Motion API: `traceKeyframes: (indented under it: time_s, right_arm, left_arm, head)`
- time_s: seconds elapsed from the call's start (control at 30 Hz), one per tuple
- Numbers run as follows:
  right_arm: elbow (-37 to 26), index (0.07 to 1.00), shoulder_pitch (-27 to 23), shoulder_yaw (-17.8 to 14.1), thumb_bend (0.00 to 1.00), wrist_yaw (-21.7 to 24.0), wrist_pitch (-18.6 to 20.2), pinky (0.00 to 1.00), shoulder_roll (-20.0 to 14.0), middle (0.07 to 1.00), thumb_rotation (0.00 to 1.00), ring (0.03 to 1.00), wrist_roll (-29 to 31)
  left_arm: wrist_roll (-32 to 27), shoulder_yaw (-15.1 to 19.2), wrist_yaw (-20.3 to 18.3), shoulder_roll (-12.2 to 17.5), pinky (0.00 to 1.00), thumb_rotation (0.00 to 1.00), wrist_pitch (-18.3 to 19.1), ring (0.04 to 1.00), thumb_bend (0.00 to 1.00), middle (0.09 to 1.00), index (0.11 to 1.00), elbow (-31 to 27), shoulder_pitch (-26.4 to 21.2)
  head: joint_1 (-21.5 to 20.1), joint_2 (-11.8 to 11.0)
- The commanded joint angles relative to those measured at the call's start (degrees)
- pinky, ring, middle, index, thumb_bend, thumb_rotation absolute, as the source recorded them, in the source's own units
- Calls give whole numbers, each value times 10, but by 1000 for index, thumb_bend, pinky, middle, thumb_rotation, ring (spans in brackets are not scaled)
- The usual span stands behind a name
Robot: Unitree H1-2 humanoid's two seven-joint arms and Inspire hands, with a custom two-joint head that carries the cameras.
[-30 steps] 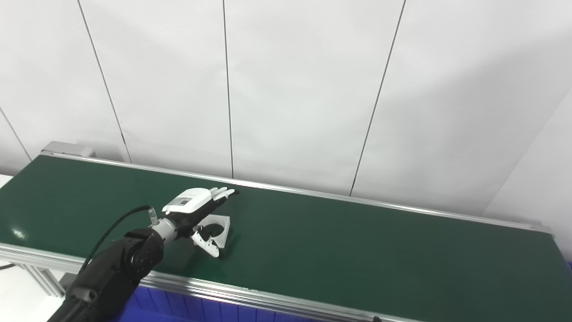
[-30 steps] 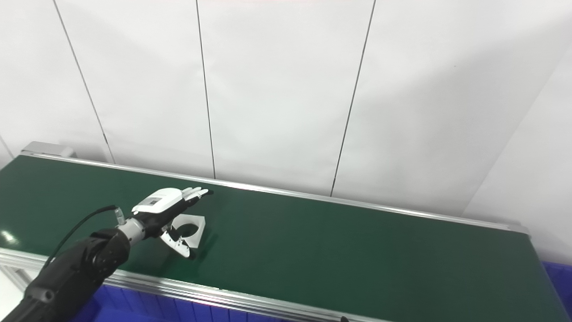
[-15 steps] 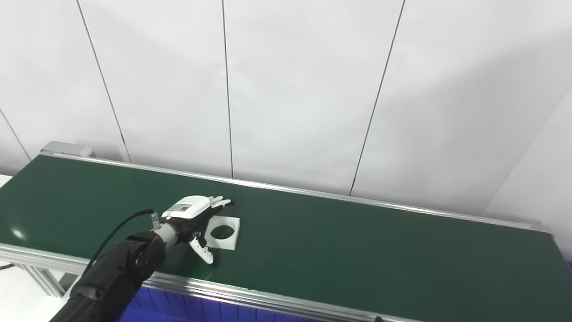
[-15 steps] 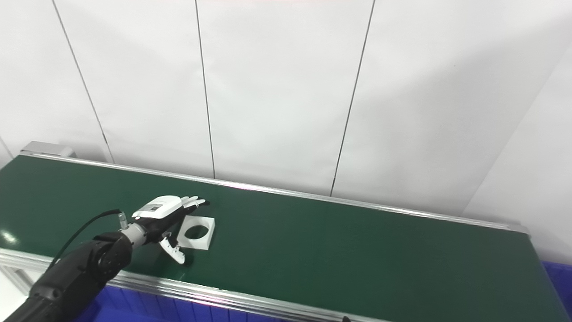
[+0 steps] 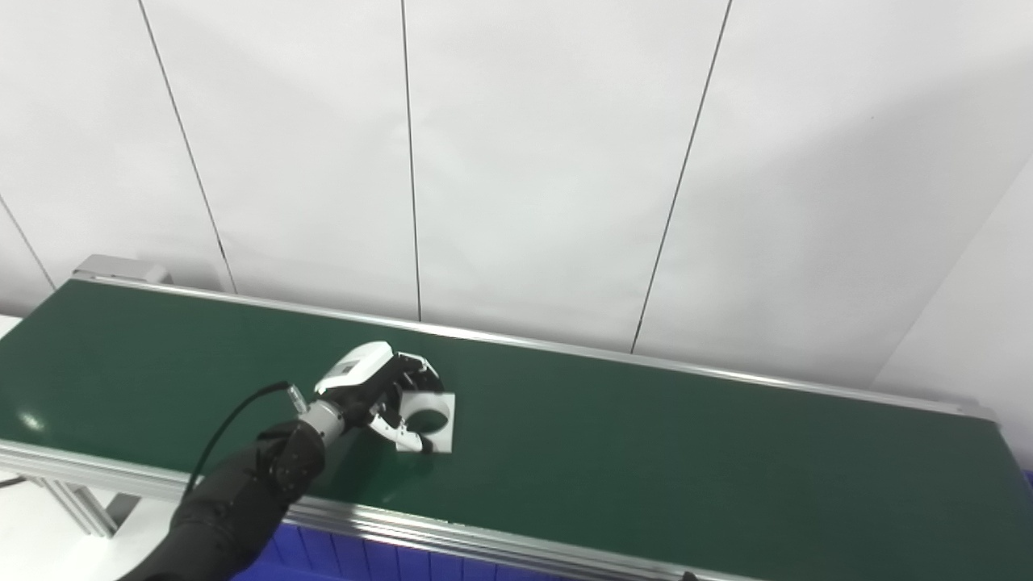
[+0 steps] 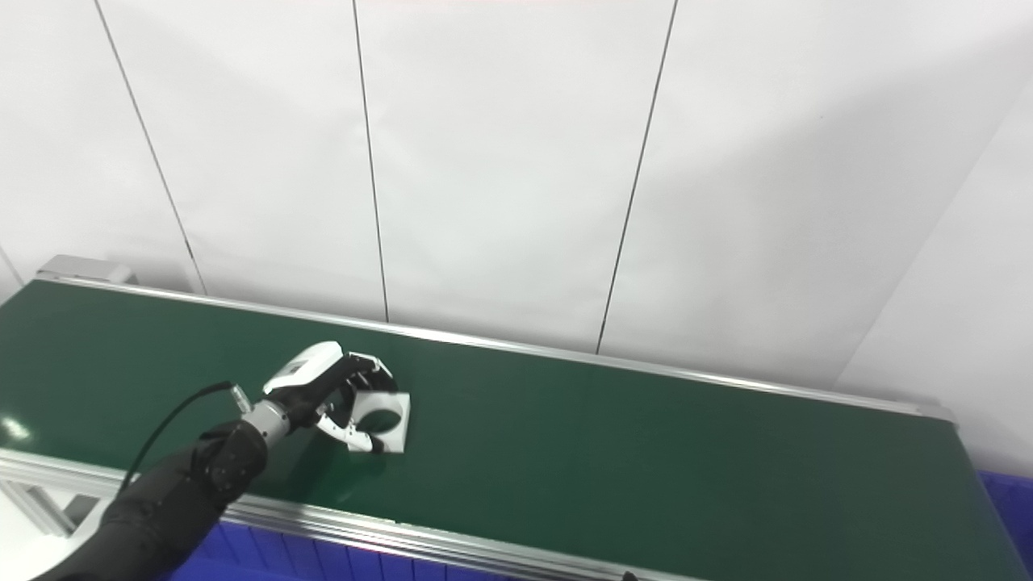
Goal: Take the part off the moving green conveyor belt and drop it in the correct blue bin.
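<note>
A flat white square part with a round hole lies on the green conveyor belt, left of the middle. My left hand has its fingers curled over the part's far edge and its thumb at the near edge, closed around the part's left side. The part still rests on the belt. In the right eye view the same hand grips the part. My right hand is out of sight.
Blue bins show below the belt's near metal rail, and another blue corner sits at the far right. A white panelled wall stands behind the belt.
The part rode the belt to the right. My left hand followed it and its fingers curled from spread flat to closed around the part.
</note>
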Motion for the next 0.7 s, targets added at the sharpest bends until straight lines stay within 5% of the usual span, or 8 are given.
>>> traceKeyframes:
  time_s: [0.0, 0.23, 0.5, 0.67]
  right_arm:
    - [-20, 1000, 1, -2, 711, 15, -29, 1000, 10, 1000, 732, 1000, 9]
    - [-19, 1000, -2, -9, 687, 18, -29, 1000, 14, 1000, 741, 1000, -3]
    - [-19, 1000, -2, -9, 679, 18, -29, 1000, 15, 1000, 751, 1000, -8]
    - [-19, 1000, -3, -10, 691, 10, -29, 1000, 19, 1000, 759, 1000, -20]
  left_arm:
    - [-7, -7, -8, -1, 470, 1, -17, 506, 506, 466, 535, 2, -21]
    - [-25, -13, -45, 2, 468, 0, 5, 512, 507, 464, 536, -16, -24]
    - [-30, -4, -32, 14, 458, 0, -9, 500, 510, 454, 530, -49, -14]
    - [-64, 32, -52, 32, 468, 0, 6, 521, 508, 462, 538, -167, 25]
  head:
    - [0, 0]
    - [0, 0]
    - [0, 1]
    - [-19, 7]
